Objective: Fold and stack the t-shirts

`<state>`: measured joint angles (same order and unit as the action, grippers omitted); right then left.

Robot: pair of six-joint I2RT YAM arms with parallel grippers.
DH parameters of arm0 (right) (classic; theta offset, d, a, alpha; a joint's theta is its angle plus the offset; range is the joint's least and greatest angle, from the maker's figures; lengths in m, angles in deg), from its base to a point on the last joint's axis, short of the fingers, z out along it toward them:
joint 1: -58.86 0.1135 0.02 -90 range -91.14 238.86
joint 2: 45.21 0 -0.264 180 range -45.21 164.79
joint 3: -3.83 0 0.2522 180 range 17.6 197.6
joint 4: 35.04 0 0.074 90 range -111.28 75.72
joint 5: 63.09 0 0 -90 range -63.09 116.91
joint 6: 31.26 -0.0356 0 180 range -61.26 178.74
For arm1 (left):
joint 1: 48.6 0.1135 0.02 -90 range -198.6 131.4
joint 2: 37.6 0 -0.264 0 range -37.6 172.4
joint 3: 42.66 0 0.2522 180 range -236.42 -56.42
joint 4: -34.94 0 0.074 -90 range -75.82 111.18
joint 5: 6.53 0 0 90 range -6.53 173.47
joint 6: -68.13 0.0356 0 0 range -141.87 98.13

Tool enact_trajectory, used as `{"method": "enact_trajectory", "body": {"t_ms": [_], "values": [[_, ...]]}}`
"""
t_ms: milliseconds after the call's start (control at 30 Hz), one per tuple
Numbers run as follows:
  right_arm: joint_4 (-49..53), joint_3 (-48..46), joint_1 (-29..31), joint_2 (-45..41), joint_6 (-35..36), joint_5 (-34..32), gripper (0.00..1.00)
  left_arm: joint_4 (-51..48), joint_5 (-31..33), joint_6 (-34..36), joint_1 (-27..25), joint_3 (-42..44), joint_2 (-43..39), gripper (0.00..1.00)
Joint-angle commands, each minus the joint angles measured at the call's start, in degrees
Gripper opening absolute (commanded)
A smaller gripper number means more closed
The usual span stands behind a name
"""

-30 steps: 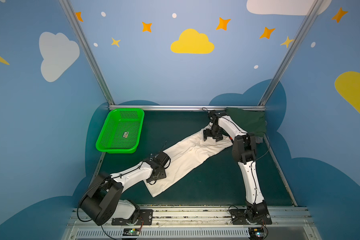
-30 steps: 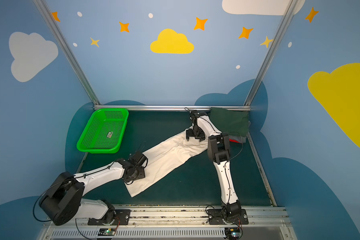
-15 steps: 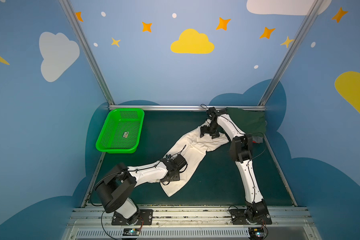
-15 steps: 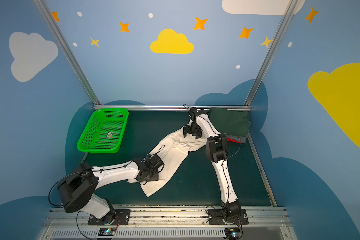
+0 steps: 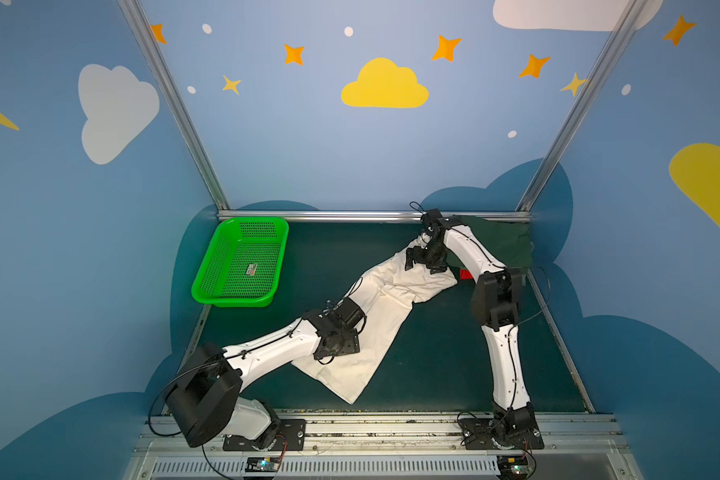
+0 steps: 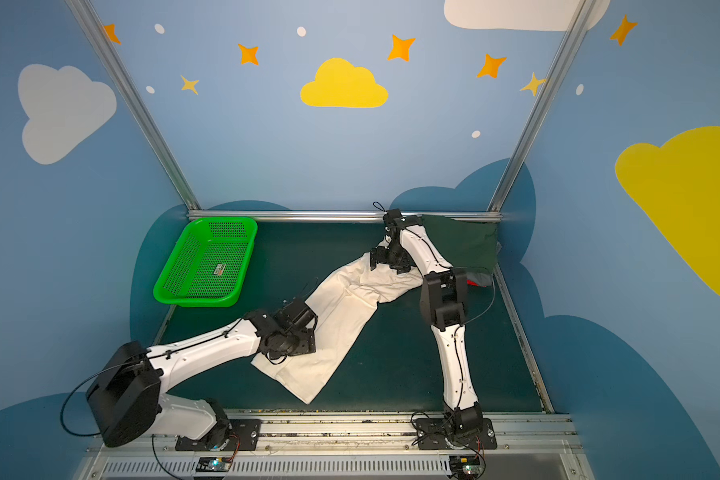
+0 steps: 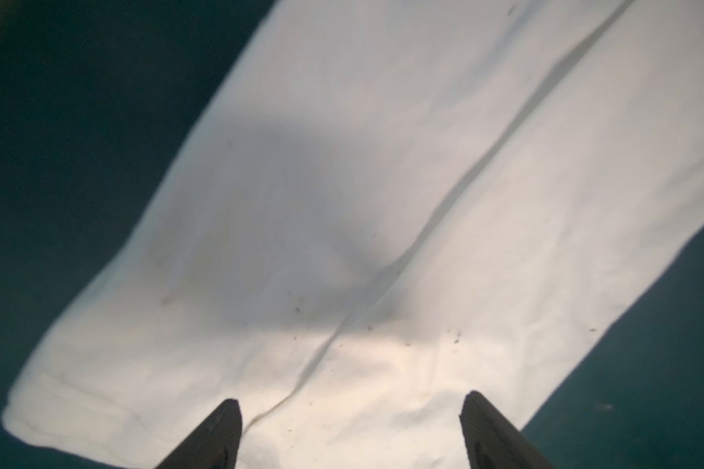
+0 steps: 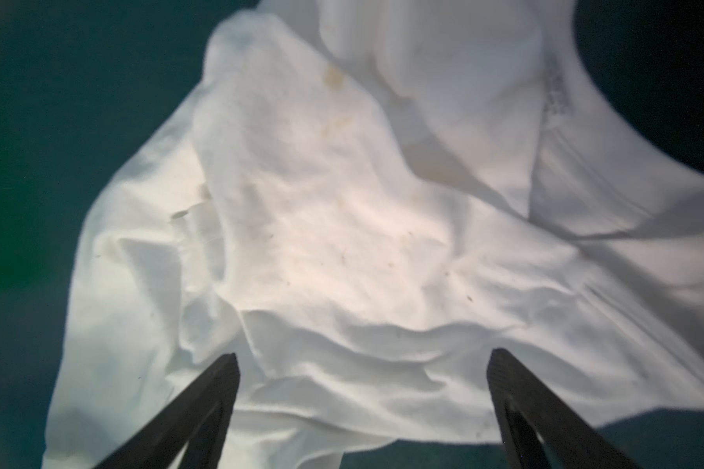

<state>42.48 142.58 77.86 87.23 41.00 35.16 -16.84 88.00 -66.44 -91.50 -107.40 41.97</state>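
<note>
The cream-white tee (image 5: 391,316) lies on the dark green table (image 5: 454,365), folded lengthwise into a long strip. In both top views it runs on a slant from near the front edge up toward the back right corner. Its front end lies flat, while the far end is bunched and wrinkled.

The left end effector (image 7: 350,398) hangs low over the front half of the strip. Its fingers (image 7: 220,434) are spread wide with nothing between them (only cloth and a long fold line lie beneath). The right end effector (image 8: 363,354) is over the rumpled far end, and its fingers (image 8: 204,398) also stand well apart, gripping nothing. Small dark specks and a few yellowish marks show on the fabric there.

Just beyond the tee's far end a folded dark green tee (image 5: 499,245) sits in the back right corner, partly behind the right arm. A sliver of a red tee (image 5: 465,274) peeks out under its near edge. A bright green perforated basket (image 5: 233,300) stands at the back left, well apart from the shirts.
</note>
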Motion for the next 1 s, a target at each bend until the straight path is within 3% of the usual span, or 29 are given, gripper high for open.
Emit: {"method": "enact_trajectory", "body": {"t_ms": [0,167,467,700,967], "values": [[-4.38,-4.94,-0.65,-7.49,-2.43,-2.55,0.94,-0.85,0.88,5.19,2.37,-3.39,-1.59,0.92],[-6.06,-13.12,-1.56,-13.67,-4.33,-5.52,0.94,1.1,0.91,9.34,4.9,-9.13,1.22,1.0],[-12.11,-34.81,-3.82,-27.03,-5.72,-5.62,0.94,6.46,-3.21,13.29,8.65,-20.77,13.57,1.0],[-16.41,-50.35,-5.53,-38.26,-7.39,-4.35,0.94,3.2,-3.92,16.87,10.43,-34.39,26.04,1.0],[-20.14,-63.01,-5.72,-45.69,-9.12,-2.98,0.94,0.23,-4.67,19.17,13.45,-43.61,36.17,1.0]]}}
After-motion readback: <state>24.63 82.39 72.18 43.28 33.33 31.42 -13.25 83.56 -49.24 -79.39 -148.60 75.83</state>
